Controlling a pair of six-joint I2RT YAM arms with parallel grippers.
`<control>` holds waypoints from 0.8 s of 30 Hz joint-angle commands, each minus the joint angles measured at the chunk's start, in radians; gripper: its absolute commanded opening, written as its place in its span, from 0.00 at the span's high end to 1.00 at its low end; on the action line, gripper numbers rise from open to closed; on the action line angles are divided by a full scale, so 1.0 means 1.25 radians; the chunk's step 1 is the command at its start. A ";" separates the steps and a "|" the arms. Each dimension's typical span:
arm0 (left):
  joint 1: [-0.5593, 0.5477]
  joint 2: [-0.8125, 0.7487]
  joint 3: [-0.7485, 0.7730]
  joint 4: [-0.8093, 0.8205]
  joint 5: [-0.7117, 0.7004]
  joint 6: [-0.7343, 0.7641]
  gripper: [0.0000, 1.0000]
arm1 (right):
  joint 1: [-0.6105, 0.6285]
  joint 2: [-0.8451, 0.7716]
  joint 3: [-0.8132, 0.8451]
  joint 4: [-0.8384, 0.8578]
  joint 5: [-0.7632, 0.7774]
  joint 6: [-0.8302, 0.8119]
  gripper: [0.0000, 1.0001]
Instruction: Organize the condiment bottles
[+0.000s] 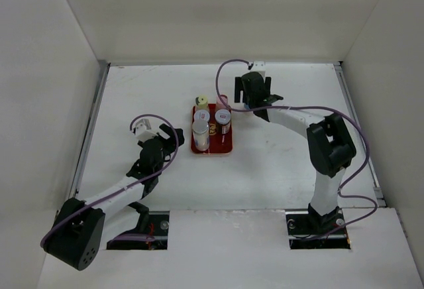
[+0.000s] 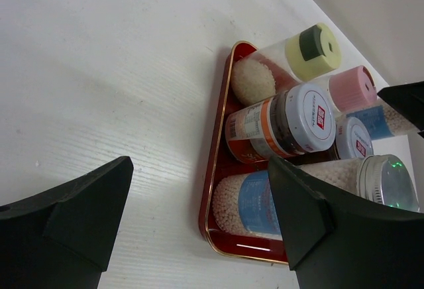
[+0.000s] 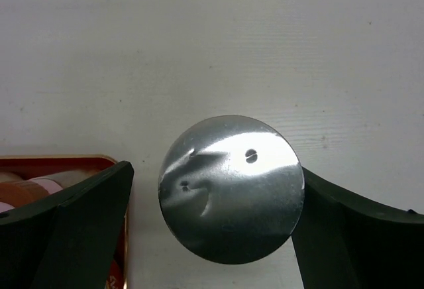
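The silver-capped bottle stands upright just outside the right edge of the red tray, near its far right corner, mid-counter. The right tool hangs directly above, jaws spread wide around the cap, gripping nothing. The left tool, jaws apart and empty, is well away, left of the tray. The tray's near right corner looks free.

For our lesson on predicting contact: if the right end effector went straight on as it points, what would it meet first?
Probably the silver bottle cap centred between its fingers; depth is unclear.
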 commanded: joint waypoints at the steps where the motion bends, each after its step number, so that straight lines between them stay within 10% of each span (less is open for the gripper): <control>1: 0.002 0.002 -0.001 0.034 0.000 -0.004 0.17 | -0.007 0.005 0.039 0.065 -0.016 0.004 0.10; 6: -0.001 0.004 0.000 0.035 0.000 -0.004 0.17 | -0.002 -0.059 -0.060 0.175 0.045 -0.003 0.39; 17: -0.006 -0.006 -0.001 0.036 -0.008 -0.003 0.13 | 0.179 -0.411 -0.318 0.128 0.121 0.058 0.41; 24: 0.005 -0.030 -0.006 0.024 -0.019 0.000 0.00 | 0.329 -0.350 -0.279 0.142 0.104 0.080 0.40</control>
